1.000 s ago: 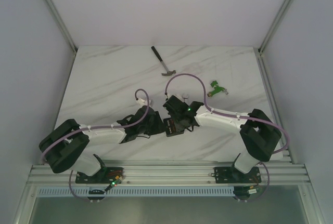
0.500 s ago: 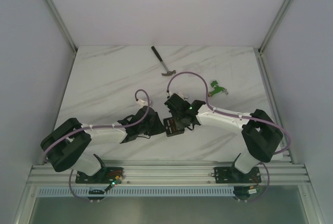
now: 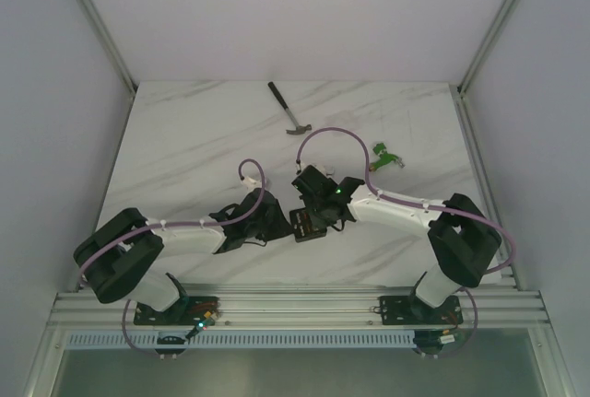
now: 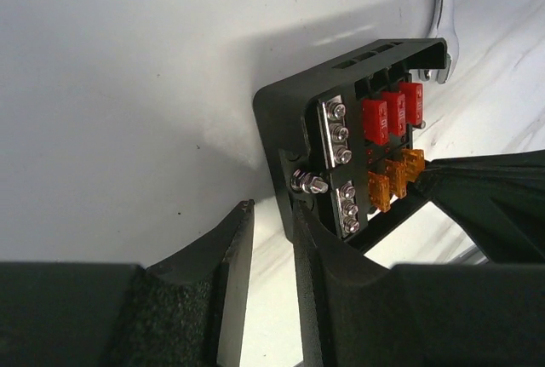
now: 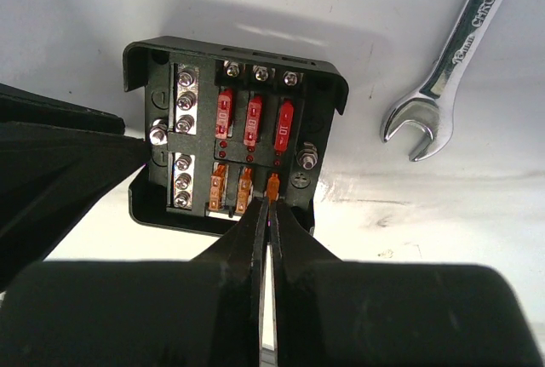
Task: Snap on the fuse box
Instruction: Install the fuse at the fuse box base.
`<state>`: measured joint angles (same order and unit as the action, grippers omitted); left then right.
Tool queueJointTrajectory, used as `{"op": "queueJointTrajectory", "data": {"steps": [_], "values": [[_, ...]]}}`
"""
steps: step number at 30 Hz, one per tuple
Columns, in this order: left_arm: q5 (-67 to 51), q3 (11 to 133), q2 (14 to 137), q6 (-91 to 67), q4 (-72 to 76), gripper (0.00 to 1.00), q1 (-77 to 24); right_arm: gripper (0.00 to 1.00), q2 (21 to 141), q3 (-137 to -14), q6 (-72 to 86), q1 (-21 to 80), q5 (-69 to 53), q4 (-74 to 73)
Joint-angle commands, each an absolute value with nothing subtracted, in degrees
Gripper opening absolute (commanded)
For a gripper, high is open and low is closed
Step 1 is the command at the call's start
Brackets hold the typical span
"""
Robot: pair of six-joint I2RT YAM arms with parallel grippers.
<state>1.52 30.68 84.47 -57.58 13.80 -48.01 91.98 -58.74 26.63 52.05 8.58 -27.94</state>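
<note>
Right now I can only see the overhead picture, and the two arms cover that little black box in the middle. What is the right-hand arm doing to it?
Observer: The right gripper is pinched shut on a tiny orange fuse, at the end slot of the orange row inside the fuse box.
Operator: So what is the other arm for?
Observer: The left gripper has its fingers on either side of the box's side wall. The jaws are apart, and a sliver of table shows beside the wall.
Operator: Is anything else hiding under there?
Observer: Yes, a chrome wrench lies on the table just beyond the box, not touching it.
</note>
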Motion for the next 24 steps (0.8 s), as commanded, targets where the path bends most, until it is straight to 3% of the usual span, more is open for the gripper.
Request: {"op": "queueJointTrajectory", "data": {"steps": [1,9,24], "values": [[1.49,31.29,85.52,-58.64,13.78,0.34,-48.16,0.00,95.16,-54.76,27.20,52.19,5.87,-34.63],[1.49,31.29,86.04,-59.07,13.78,0.33,-48.16,0.00,98.34,-50.71,26.44,52.43,6.51,-36.64],[3.08,30.28,85.37,-59.83,13.70,0.30,-48.16,0.00,109.98,-54.29,22.71,51.30,8.77,-35.37]]}}
